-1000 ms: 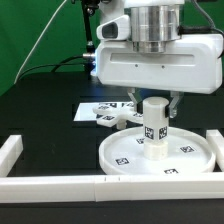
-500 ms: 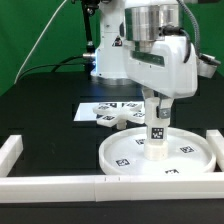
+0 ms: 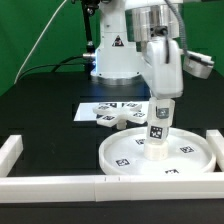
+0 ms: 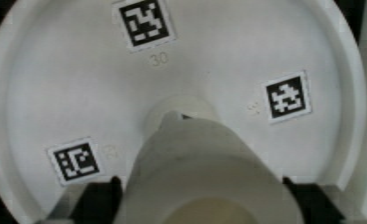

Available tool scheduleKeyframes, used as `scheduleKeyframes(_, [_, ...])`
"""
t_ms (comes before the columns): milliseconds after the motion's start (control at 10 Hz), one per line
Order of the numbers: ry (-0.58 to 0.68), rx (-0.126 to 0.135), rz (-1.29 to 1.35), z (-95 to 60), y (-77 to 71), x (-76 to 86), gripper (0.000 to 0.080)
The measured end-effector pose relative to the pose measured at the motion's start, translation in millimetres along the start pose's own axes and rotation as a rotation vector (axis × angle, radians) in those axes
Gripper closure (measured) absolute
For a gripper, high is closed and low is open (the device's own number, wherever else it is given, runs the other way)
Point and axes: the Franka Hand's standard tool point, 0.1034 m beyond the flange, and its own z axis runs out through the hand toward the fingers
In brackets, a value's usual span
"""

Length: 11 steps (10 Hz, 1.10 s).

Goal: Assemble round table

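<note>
While the leg (image 3: 156, 140) stands leaning slightly to the right in the middle of the disc (image 3: 113, 148), the hand (image 3: 160, 112) grips its top tight from both sides. The cross-shaped foot (image 3: 117, 119) lies on the table (image 3: 40, 100) just behind the disc, by the marker board (image 3: 92, 108).

the arm (image 3: 162, 62) is glossy white, built of rounded, bulky housings, with a brushed silver cylinder (image 3: 152, 18) near its wrist. a small dark triangular sticker (image 3: 115, 42) marks the white base column (image 3: 116, 62). the pincer (image 3: 158, 112) carries dark fingers (image 4: 95, 197).
</note>
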Motion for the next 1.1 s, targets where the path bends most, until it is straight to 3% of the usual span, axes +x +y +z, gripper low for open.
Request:
scheduleKeyframes(100, [0.011,-0.026,-0.166,-0.6,-1.0,-0.8,0.0204])
scheduleKeyframes(200, [0.015,-0.032,-0.378,-0.4,-1.8,0.5,0.0204])
scheduleKeyframes(300, [0.012,-0.035,-0.408,-0.2,-1.3,-1.5,0.0159])
scheduleKeyframes(600, [0.016,-0.036,-0.692,0.3,-1.3,0.5,0.0151])
scheduleKeyframes(900, [0.043,-0.040,-1.065,1.9,1.2,14.1,0.0151])
scheduleKeyframes(1100, [0.056,-0.033,-1.042,1.6,-1.3,12.0,0.0160])
